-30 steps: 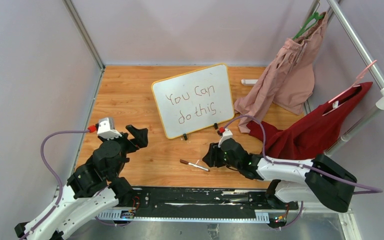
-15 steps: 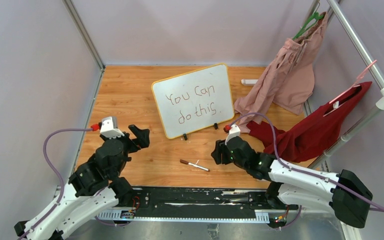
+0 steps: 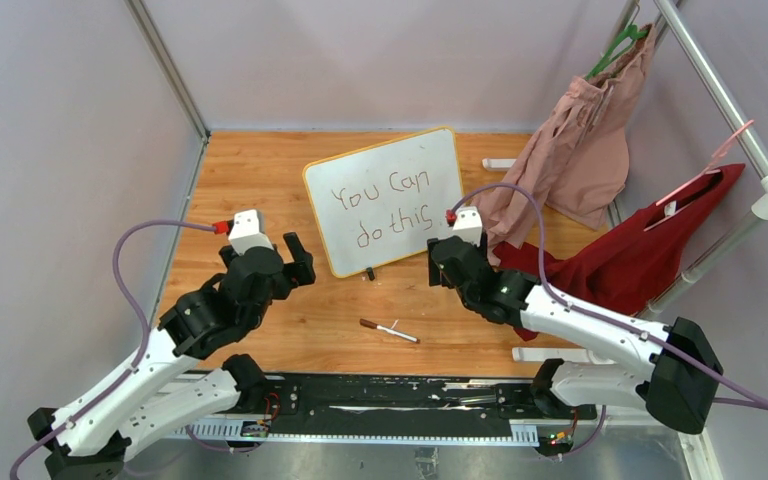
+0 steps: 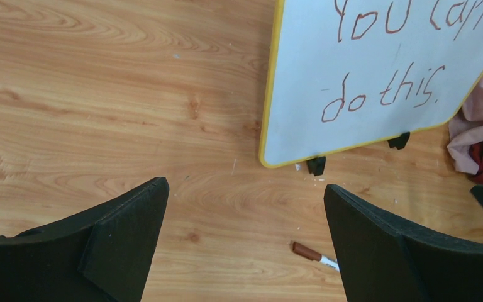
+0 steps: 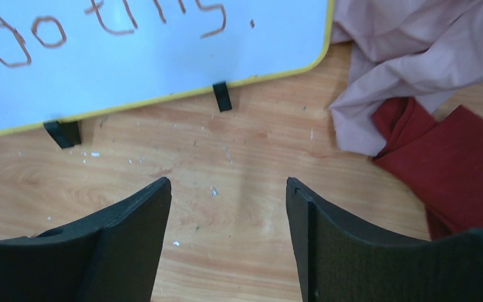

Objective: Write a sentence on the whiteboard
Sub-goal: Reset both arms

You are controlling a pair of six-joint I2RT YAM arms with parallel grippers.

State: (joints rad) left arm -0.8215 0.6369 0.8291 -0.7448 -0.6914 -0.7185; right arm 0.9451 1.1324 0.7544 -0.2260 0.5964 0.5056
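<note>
Whiteboard (image 3: 385, 200) sits at 12 o'clock on the table (image 3: 250, 180), slightly skewed. The sentence (image 3: 392, 205), "You Can / do this", reads complete in two lines. Marker (image 3: 390, 330) lies loose on the wood at the board's 6 o'clock, held by nothing. Left gripper (image 4: 245, 189) is at the board's 8 o'clock, jaws wide and empty. Right gripper (image 5: 227, 184) is at the board's 4 o'clock near the lower corner, jaws apart with nothing between. Step: writing looks done, this is wrap-up. Next move likely calls for backing the arms off without nudging the board or smearing ink. Pink cloth (image 3: 560, 150) crowds the board's 3 o'clock.
</note>
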